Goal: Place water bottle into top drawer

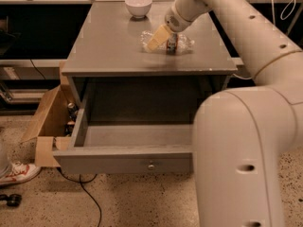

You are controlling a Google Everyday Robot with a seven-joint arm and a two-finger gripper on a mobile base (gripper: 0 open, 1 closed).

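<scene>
The water bottle lies on its side on the grey cabinet top, in front of the middle, with its dark label band showing. My gripper comes down from the upper right and sits over the bottle's left end, hiding that part. The top drawer is pulled out below the cabinet top, with a small round knob on its flat front. Nothing lies in the part of the drawer I can see. My arm hides the drawer's right side.
A white bowl stands at the back of the cabinet top. An open cardboard box leans against the cabinet's left side. A shoe and a black cable lie on the speckled floor at the left.
</scene>
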